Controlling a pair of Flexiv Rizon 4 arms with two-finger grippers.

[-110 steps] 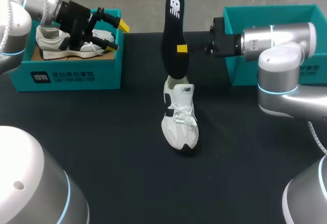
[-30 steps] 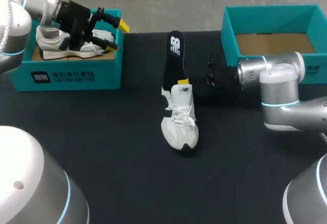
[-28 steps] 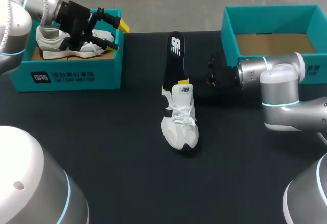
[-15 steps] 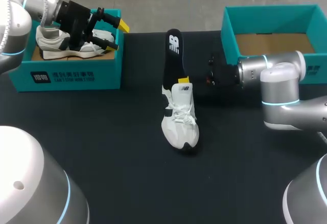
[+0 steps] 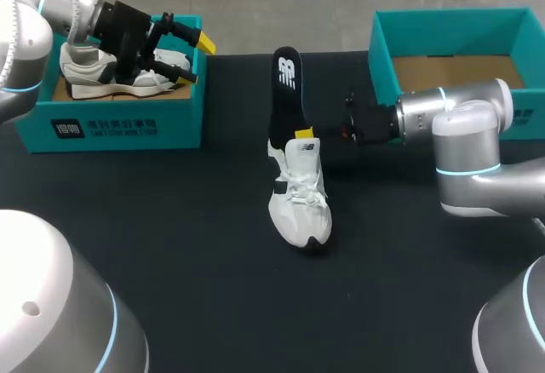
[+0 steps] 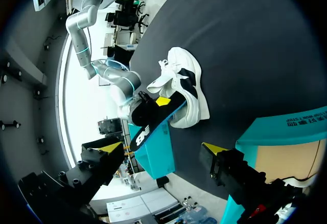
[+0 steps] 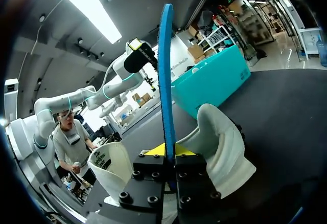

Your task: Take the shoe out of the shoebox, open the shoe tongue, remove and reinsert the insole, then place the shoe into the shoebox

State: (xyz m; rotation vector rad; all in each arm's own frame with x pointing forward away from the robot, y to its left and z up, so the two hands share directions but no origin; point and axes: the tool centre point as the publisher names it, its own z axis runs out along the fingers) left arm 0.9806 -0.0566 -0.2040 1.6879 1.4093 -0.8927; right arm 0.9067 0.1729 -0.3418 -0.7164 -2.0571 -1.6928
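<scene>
Far left: left arm in from the corner, over a teal cardboard shoebox w/ a white-and-grey sneaker inside. Above that box's right end, left hand, yellow-tipped fingers spread wide, gripping nothing.

Centre, on the black desk: white lace-up sneaker, out of any box, toe toward the near edge. Standing in its opening, a black foam insole, near upright, lower end inside the shoe, most of it sticking out above. On the insole's lower part, just above the collar: right hand, clamped shut on it. Right arm stretched level from the right, low over the desk.

Far right: open teal shoebox, well apart from the shoe.

Progress, as a judgement: shoe out, tongue apparently lifted, insole approx. halfway; going in, not coming out. Left to do: seat insole fully, then shoe into box.
</scene>
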